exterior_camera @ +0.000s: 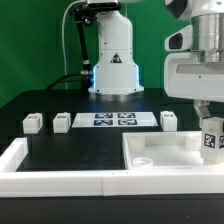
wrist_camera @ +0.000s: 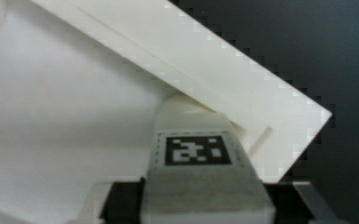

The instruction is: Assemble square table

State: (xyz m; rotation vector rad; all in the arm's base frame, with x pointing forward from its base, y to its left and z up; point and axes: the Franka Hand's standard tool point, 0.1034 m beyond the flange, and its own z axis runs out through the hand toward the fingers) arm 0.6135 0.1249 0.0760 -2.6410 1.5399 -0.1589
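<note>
My gripper (exterior_camera: pixel 206 112) hangs at the exterior view's right, shut on a white tagged table leg (exterior_camera: pixel 211 138), held upright in a right corner of the square tabletop slab (exterior_camera: pixel 160 152). In the wrist view the leg (wrist_camera: pixel 201 150) shows its tag between my dark fingers (wrist_camera: pixel 126 200), with my gripper (wrist_camera: pixel 202 205) close over the slab (wrist_camera: pixel 69 110) near one of its corners. Three more legs lie at the back: two at the left (exterior_camera: pixel 32 123) (exterior_camera: pixel 61 122) and one at the right (exterior_camera: pixel 169 120).
The marker board (exterior_camera: pixel 112 120) lies flat at the back middle. The robot base (exterior_camera: pixel 114 60) stands behind it. A long white rail (exterior_camera: pixel 60 178) borders the black surface along the front and left.
</note>
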